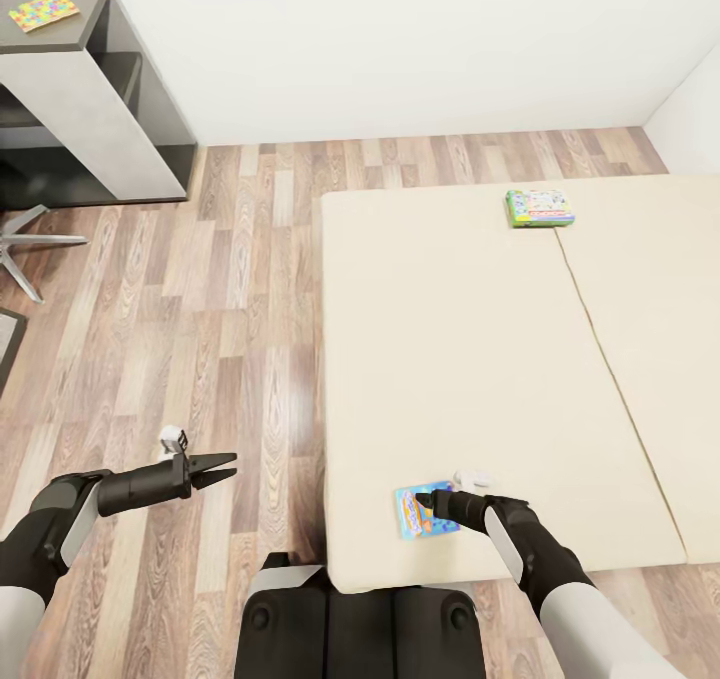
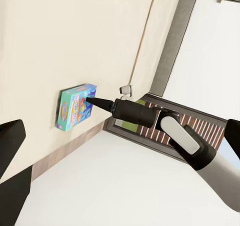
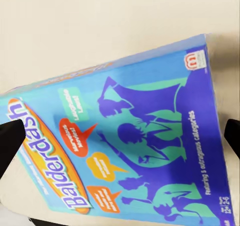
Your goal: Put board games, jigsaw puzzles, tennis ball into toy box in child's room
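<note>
Right tool (image 1: 428, 502) spread open, poised low over blue board game (image 1: 425, 510) near the bed (image 1: 450, 359) front edge, forearm reaching forward; left tool (image 1: 222, 467) open, held level above floor (image 1: 200, 309).

bed (image 1: 450, 359): wide bare cover between blue board game (image 1: 425, 511) and green board game (image 1: 540, 208) | floor (image 1: 220, 339) left of bed open | chair base (image 1: 30, 244) far left

Left pincer (image 1: 222, 467) parted (pointing right), right pincer (image 1: 428, 504) spread, arm lowered
</note>
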Robot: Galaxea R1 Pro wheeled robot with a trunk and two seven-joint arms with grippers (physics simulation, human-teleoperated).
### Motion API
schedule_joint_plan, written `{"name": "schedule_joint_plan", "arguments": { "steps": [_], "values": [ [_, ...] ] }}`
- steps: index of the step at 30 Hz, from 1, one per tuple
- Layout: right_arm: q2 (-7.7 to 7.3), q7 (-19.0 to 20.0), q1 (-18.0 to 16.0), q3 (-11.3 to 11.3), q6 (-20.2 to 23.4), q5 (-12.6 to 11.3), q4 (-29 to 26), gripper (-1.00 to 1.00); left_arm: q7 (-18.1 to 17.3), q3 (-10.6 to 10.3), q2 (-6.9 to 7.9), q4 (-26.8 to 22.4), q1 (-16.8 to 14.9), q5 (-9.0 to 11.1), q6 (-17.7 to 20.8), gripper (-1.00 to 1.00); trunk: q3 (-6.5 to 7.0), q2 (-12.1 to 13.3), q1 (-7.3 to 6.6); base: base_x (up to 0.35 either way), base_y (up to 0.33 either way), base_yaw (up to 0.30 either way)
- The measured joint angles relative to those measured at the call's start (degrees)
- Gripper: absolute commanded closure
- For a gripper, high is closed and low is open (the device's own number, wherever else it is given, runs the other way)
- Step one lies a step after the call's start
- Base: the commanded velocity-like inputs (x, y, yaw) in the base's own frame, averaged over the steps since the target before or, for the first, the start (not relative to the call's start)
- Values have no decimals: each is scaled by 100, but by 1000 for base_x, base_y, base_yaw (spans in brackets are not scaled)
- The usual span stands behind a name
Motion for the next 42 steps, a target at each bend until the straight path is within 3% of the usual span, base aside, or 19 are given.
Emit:
{"name": "schedule_joint_plan", "arguments": {
  "steps": [42],
  "values": [
    [31,7,1,4,-37,19,22,-100,8,24,-13,1,-1,1,0,-100,0,0,0,0,28,0]
  ]
}}
